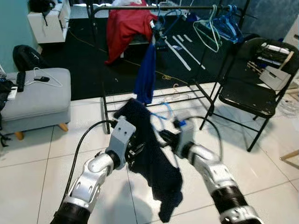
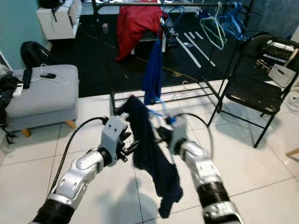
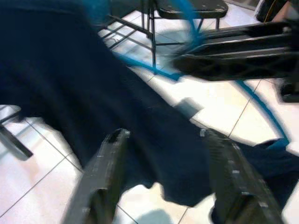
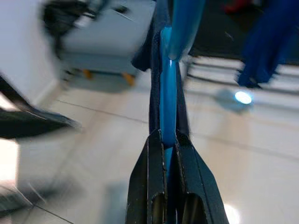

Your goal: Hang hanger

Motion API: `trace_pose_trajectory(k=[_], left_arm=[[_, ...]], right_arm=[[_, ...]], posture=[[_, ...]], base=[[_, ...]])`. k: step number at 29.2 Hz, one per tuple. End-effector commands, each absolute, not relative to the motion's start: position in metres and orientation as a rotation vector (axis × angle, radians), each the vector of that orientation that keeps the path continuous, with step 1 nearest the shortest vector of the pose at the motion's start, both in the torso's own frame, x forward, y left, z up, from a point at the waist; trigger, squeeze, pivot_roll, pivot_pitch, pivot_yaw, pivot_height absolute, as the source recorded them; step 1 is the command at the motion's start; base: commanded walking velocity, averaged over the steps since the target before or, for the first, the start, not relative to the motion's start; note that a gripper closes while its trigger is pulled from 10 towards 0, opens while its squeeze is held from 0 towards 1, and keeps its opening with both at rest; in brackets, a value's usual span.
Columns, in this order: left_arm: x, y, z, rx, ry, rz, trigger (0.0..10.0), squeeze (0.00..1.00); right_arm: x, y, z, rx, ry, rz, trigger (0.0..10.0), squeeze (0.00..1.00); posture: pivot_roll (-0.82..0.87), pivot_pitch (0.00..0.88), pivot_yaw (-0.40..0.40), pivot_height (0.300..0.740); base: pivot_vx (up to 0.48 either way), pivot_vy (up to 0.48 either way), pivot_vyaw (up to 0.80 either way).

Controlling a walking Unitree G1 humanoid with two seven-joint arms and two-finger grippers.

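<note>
No lettering, label, brand mark, number or sign is readable in any view; the clothes, hangers, rack, chair and ottoman all appear plain, and finer details are blurred.

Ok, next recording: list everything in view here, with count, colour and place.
dark garment: one, navy, draped on the hanger between the arms
hanger: one, blue, pinched by the right gripper
clothes rack: one, black, ahead on the tiles
red garment: one, draped over furniture behind the rack
blue garment: one, hanging below the rail
empty hangers: several, blue and pale green, rail's right end
folding chair: one, black, right
ottoman: one, grey, left
left gripper: fingers open beside the dark garment
right gripper: shut on the hanger
</note>
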State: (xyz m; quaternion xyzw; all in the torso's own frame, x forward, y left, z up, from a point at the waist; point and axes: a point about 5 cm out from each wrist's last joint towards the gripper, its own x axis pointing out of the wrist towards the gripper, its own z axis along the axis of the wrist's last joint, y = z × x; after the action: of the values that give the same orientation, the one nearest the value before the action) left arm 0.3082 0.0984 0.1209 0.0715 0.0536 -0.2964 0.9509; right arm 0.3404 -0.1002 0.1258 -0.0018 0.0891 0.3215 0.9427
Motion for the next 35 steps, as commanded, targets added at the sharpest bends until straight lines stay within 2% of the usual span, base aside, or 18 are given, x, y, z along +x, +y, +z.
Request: trace_pose_trajectory(k=[1,4,8,12,13,21,26,31,35], left_arm=[[0.308,0.096,0.119,0.094,0.146,-0.596,10.0,1.00],[0.310,0.096,0.118,0.066,0.168,-0.570,10.0,1.00],[0.321,0.107,0.111,-0.032,0.263,-0.411,10.0,1.00],[0.326,0.112,0.113,-0.092,0.265,-0.373,10.0,1.00],[0.327,0.117,0.113,-0.100,0.257,-0.368,10.0,0.00],[0.327,0.122,0.112,-0.095,0.255,-0.352,10.0,0.00],[0.323,0.126,0.122,-0.158,0.162,-0.399,10.0,0.00],[0.319,0.132,0.125,-0.180,0.128,-0.420,10.0,0.00],[0.321,0.118,0.126,-0.197,0.143,-0.452,10.0,0.00]], right_arm=[[0.341,-0.095,0.126,-0.016,0.182,0.690,10.0,0.00],[0.341,-0.092,0.127,-0.018,0.184,0.704,10.0,0.00],[0.338,-0.082,0.131,-0.004,0.189,0.754,10.0,0.00],[0.335,-0.079,0.132,-0.007,0.192,0.781,10.0,0.00],[0.334,-0.080,0.129,-0.033,0.199,0.785,10.0,0.00],[0.333,-0.083,0.127,-0.078,0.202,0.787,10.0,0.00],[0.335,-0.097,0.120,-0.190,0.213,0.744,10.0,0.00],[0.335,-0.111,0.118,-0.202,0.226,0.683,10.0,0.00],[0.335,-0.109,0.121,-0.184,0.215,0.670,10.0,0.00]], posture=[[-0.05,0.075,-0.060,0.740],[-0.05,0.076,-0.060,0.740],[-0.05,0.075,-0.059,0.740],[-0.06,0.075,-0.054,0.740],[-0.06,0.075,-0.054,0.740],[-0.06,0.074,-0.053,0.740],[-0.06,0.078,-0.052,0.740],[-0.06,0.083,-0.050,0.740],[-0.07,0.087,-0.047,0.740]], base=[[0.000,0.000,0.00],[0.000,0.000,0.00],[0.000,0.000,0.00],[0.000,0.000,0.00],[0.000,0.000,0.00],[0.000,0.000,0.00],[0.000,0.000,0.00],[0.000,0.000,0.00],[0.000,0.000,0.00]])
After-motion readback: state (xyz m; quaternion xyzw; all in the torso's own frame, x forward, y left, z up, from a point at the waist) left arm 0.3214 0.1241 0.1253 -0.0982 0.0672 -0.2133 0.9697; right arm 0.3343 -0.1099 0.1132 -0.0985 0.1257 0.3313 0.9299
